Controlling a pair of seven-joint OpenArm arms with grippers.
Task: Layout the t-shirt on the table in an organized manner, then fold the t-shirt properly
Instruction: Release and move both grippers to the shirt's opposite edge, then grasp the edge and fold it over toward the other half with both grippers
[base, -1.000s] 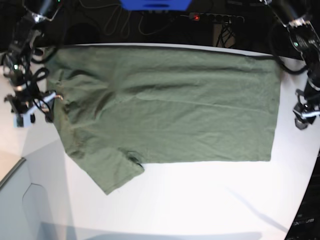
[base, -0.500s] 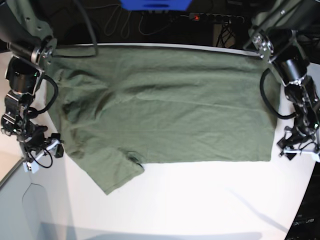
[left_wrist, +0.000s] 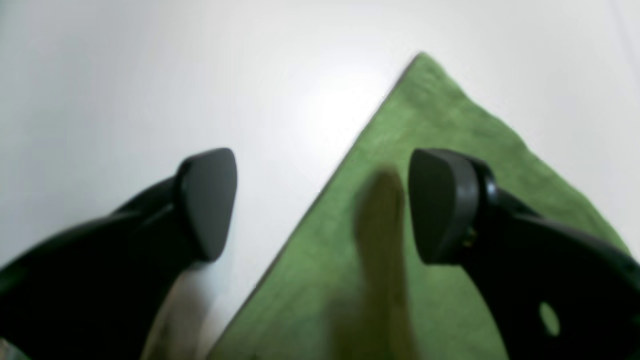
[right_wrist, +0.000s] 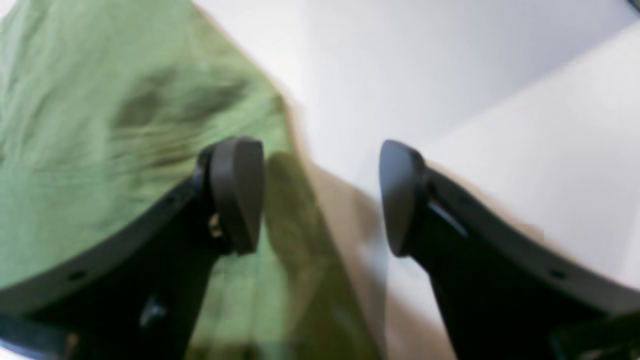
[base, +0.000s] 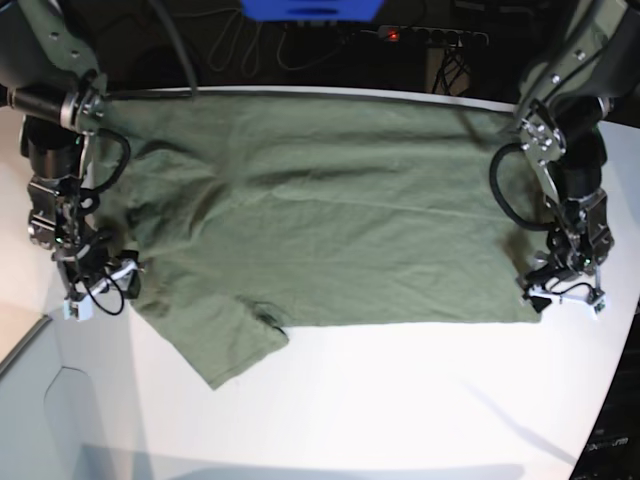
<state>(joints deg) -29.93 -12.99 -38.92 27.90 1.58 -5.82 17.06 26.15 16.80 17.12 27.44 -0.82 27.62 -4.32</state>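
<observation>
The t-shirt (base: 330, 210) lies spread flat across the far half of the white desk (base: 400, 400), one sleeve pointing toward the near edge. The left claw (base: 565, 290) straddles the shirt's near hem corner, jaws spread wide — gripping nothing. The right claw (base: 98, 290) hangs released at the shirt's sleeve-side edge.

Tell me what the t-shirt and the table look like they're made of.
The t-shirt: soft olive-green knit, probably cotton; matte, lying in shallow wrinkles, with a fuzzy weave in the left wrist view. The table: hard, smooth white top, perhaps laminate or painted board; it shows a soft glare patch and no grain.
</observation>
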